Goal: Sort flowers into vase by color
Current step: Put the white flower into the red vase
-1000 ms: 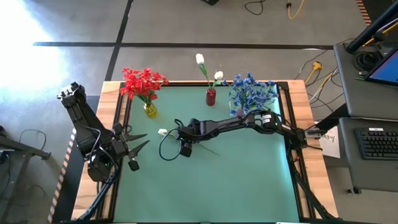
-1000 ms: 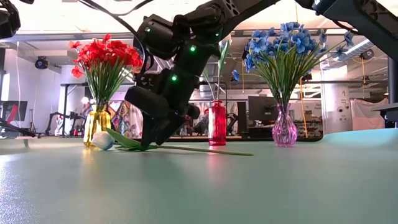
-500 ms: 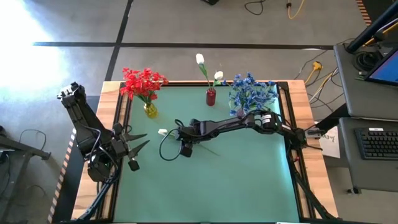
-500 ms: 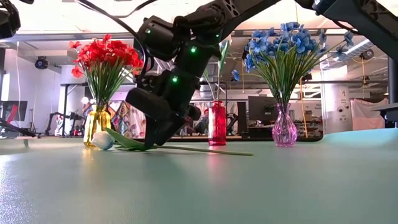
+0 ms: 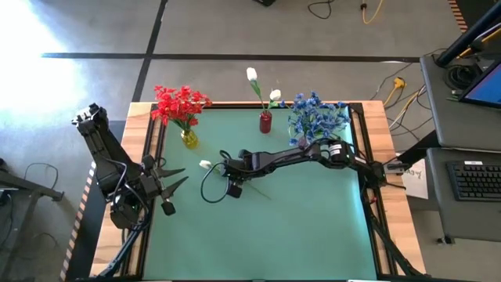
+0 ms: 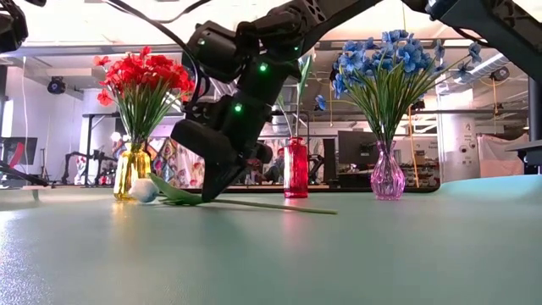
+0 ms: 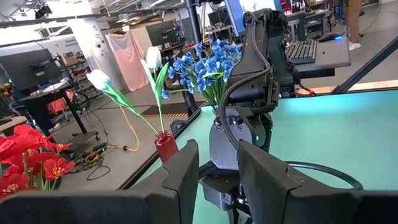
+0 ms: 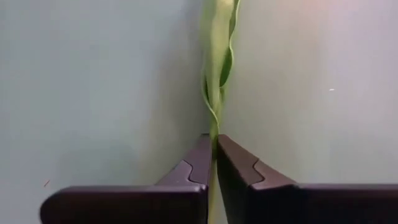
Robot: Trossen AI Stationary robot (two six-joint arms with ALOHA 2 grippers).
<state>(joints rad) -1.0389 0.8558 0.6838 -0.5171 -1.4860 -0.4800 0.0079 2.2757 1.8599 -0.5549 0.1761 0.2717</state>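
A white flower lies on the green table, its bud (image 5: 204,165) toward the left and its thin green stem (image 6: 271,205) trailing right. My right gripper (image 8: 213,140) reaches in from the table's right and is shut on this stem just behind the leaves (image 6: 174,193). My left gripper (image 7: 217,186) waits open above the table's left edge (image 5: 174,177), pointing level toward the table's middle. Along the far edge stand a yellow vase (image 5: 189,139) with red flowers, a red vase (image 5: 265,122) with white flowers and a pink-purple vase (image 5: 301,141) with blue flowers. My right gripper pinches the stem (image 8: 213,127) between its two fingertips, where the leaves begin. The fingers slant down from the table's right and lie roughly along the stem. The flower lies on the table, bud (image 6: 142,190) and stem end both down.
A black cable (image 5: 210,188) loops from my right gripper over the table's middle. The near half of the green table (image 5: 266,235) is bare. A desk with a keyboard (image 5: 477,180) stands beyond the right edge.
My right gripper has shut on the white flower's stem without moving from its place. The flower still lies on the table.
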